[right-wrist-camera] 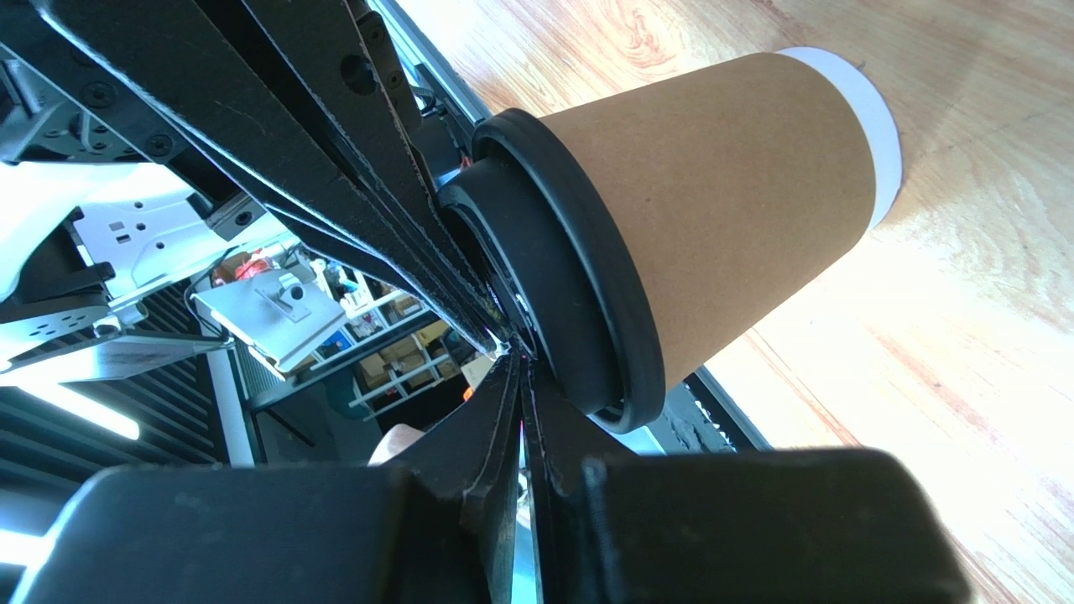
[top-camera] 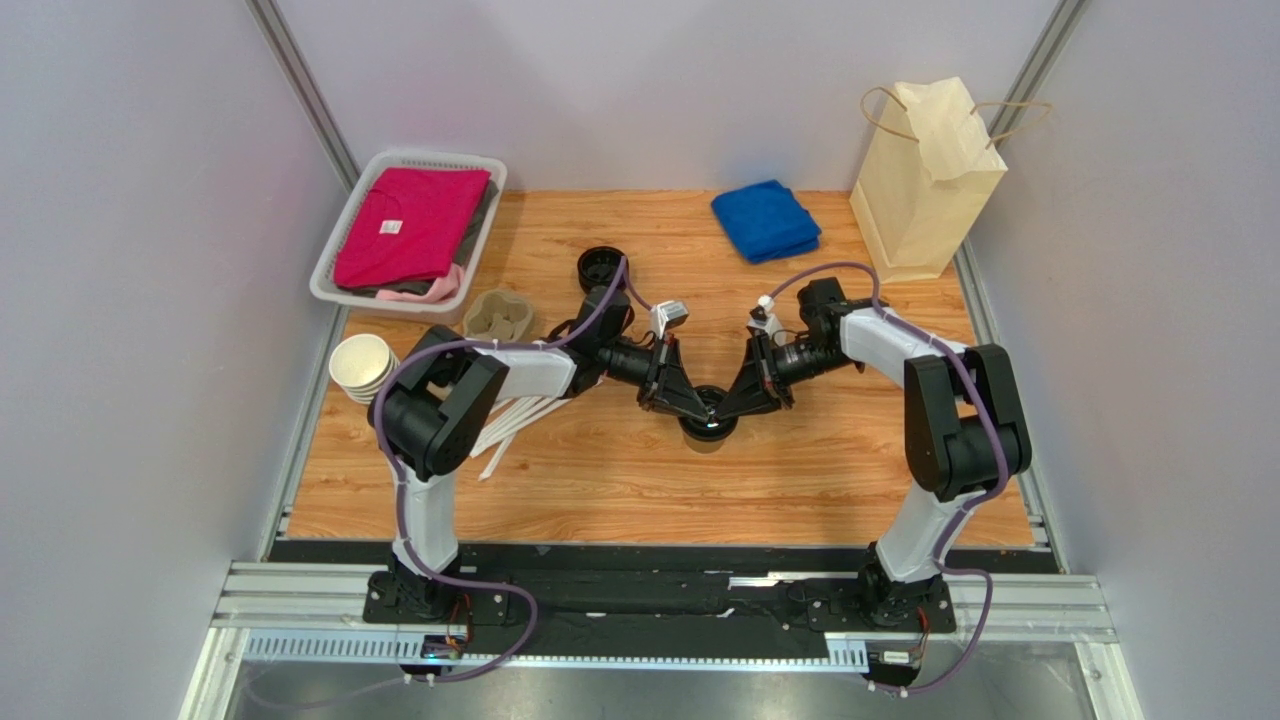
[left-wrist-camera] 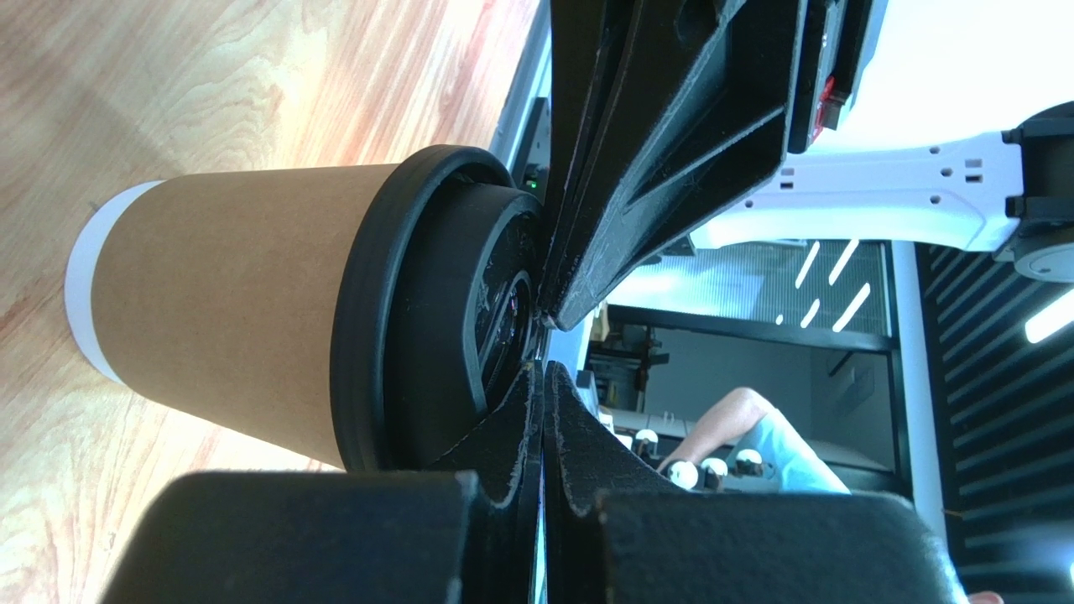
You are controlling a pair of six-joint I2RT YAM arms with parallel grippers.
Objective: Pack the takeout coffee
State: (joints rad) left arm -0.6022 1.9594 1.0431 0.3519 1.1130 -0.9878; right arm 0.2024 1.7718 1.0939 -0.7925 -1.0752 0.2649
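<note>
The takeout coffee, a tan paper cup with a black lid, stands upright on the wooden table mid-centre. It shows in the left wrist view with its lid, and in the right wrist view with its lid. My left gripper is shut, its tips resting on the lid's top from the left. My right gripper is shut, its tips meeting the left ones on the lid from the right. Neither holds anything between its fingers.
A paper bag stands open at the back right, with a blue cloth beside it. At the back left are a white basket of clothes, a pulp cup carrier, a stack of lidless cups and loose black lids.
</note>
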